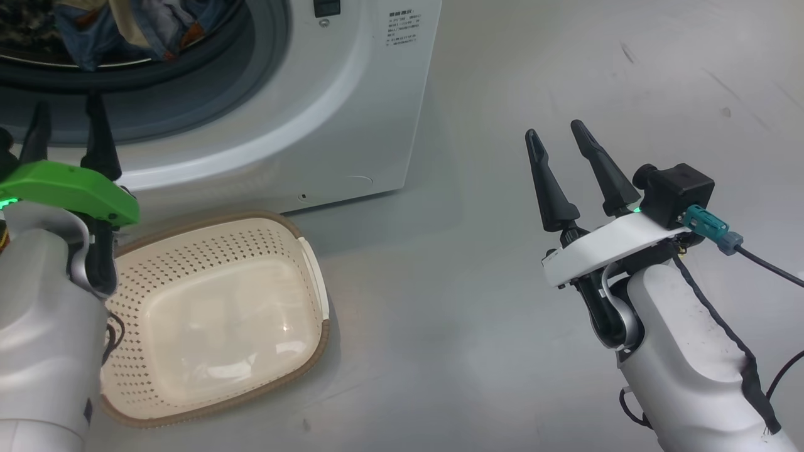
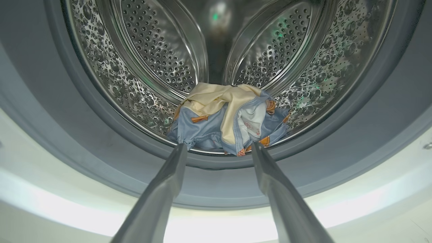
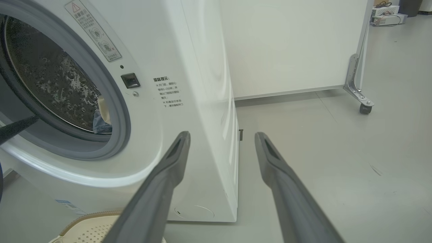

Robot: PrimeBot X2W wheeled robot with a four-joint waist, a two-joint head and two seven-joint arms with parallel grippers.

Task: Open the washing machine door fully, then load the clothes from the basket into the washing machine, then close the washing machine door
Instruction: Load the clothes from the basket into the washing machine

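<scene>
Left pincer (image 2: 218,144), jaws wide, before the clothes (image 2: 216,125)

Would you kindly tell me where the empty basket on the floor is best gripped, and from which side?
Probably by the white handle on the side of the basket nearest the right gripper, coming from above: the basket sits flat, open side up, and that thin handle would fit between open fingers.

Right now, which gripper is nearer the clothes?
Left. The left gripper faces the clothes at the washing machine opening; the right gripper hangs out beside it.
</scene>
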